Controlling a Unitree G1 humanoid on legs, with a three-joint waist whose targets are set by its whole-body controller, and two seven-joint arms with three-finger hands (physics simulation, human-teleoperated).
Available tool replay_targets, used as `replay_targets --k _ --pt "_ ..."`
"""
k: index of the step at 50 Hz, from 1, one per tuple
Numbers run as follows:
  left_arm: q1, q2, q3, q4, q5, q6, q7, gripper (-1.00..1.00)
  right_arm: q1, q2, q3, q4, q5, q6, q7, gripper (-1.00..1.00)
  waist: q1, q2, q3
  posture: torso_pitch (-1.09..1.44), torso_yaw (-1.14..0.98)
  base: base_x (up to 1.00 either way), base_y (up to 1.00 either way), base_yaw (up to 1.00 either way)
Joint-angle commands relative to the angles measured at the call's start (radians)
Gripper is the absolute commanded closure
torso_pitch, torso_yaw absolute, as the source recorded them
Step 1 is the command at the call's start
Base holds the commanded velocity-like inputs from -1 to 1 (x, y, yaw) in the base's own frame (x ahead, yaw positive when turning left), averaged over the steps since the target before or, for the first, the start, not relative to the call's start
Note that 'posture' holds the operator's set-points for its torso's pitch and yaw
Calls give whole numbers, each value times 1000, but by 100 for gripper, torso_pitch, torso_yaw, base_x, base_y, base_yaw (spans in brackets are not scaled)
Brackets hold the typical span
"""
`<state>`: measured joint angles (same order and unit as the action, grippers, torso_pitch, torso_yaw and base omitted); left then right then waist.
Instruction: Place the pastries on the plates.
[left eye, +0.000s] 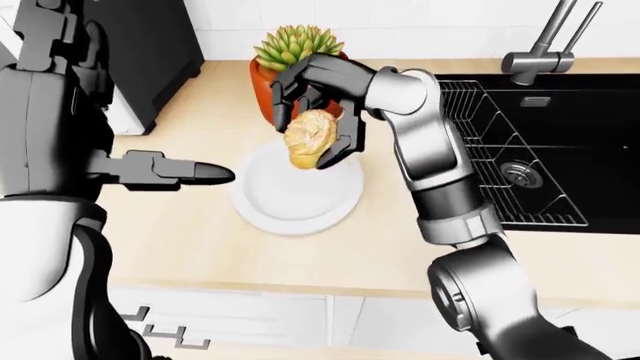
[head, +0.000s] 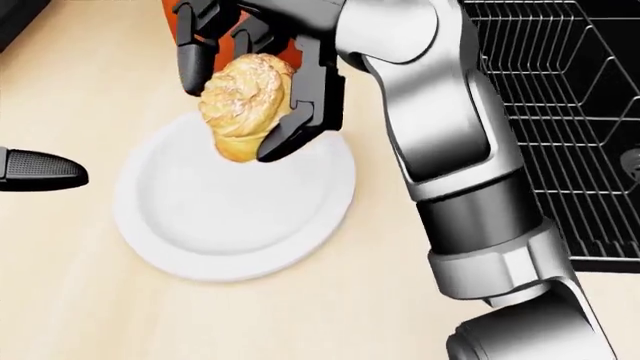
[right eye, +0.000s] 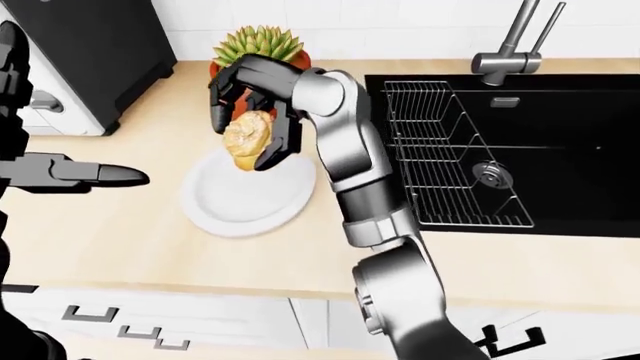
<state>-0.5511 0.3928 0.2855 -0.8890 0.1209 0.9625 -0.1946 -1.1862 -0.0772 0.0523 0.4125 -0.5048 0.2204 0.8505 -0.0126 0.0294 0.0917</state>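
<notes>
Pastry (head: 243, 105) held over plate (head: 180, 240), ready for lowering.

Pale wood tabletop (left eye: 200, 240) carrying black sink (left eye: 590, 142) with wire rack (right eye: 440, 157) and tap (left eye: 545, 45) at right, dark appliance (left eye: 150, 52) at upper left, white cabinets below. Orange pot (left eye: 262, 82) with succulent just beyond plate. Right hand (head: 262, 71) raised above plate's upper edge, fingers (head: 300, 112) clenched round pastry, clear of rim. Left hand (left eye: 165, 169) parked flat beside plate, fingers released, out of the way.
</notes>
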Motion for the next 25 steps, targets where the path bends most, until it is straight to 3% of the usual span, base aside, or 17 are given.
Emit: replay_targets --k 1,25 --pt "-27 14 11 -18 4 -18 6 -100 -41 2 -11 -24 6 -38 -15 100 -1 7 -30 6 0 0 0 0" --pt "-12 18 23 -31 0 -17 4 -100 81 46 13 -127 -58 -6 71 94 -4 12 -31 6 0 0 0 0"
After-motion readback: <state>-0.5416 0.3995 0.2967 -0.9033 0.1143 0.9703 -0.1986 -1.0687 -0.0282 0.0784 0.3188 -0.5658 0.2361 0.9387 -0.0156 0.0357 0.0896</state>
